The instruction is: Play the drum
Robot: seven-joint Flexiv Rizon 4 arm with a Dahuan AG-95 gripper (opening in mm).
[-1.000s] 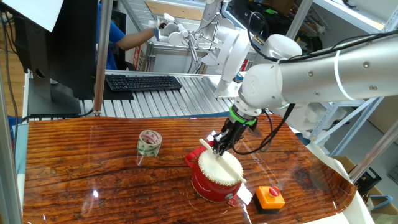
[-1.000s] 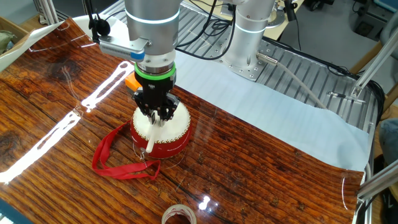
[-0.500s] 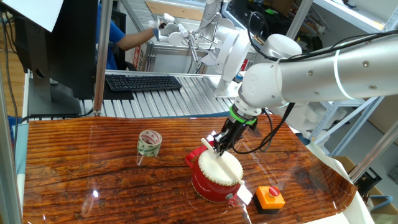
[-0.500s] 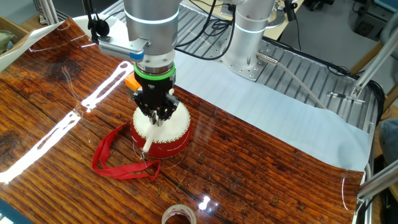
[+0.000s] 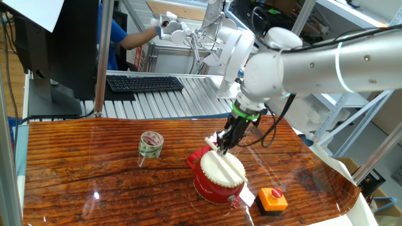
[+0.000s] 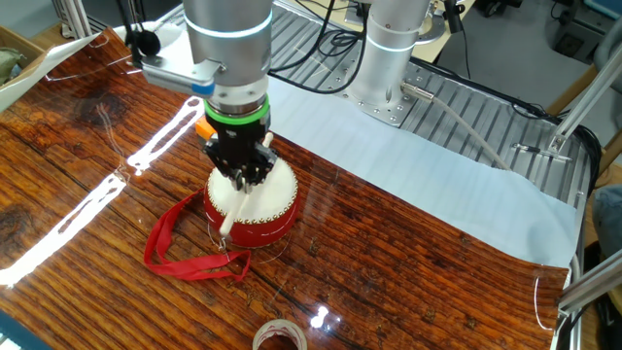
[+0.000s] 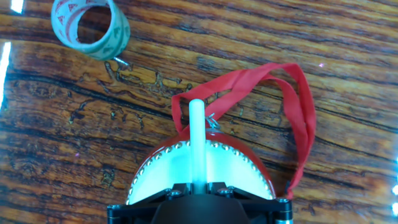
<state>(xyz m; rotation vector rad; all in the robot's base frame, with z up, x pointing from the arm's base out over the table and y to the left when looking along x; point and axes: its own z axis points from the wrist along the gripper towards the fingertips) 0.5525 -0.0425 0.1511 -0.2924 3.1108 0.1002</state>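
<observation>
The small red drum [image 5: 217, 181] with a cream-white skin and studded rim stands on the wooden table; it also shows in the other fixed view [image 6: 264, 209] and the hand view [image 7: 230, 163]. My gripper [image 5: 222, 147] hangs just above the drum's skin, shut on a white drumstick [image 7: 197, 142]. The stick is held just above the skin, its tip reaching past the rim [image 6: 229, 222]. A red strap [image 6: 173, 245] trails from the drum onto the table. In the hand view my gripper [image 7: 198, 188] sits at the bottom edge over the skin.
A patterned tape roll [image 5: 151, 144] stands left of the drum; it also shows in the hand view [image 7: 90, 25]. An orange button box [image 5: 272, 199] lies right of the drum near the table's front edge. A keyboard [image 5: 144, 82] and a second robot base [image 6: 387, 58] are behind the table.
My gripper has lifted a little with the drumstick, and the arm's wrist has risen and turned; the drum has not moved.
</observation>
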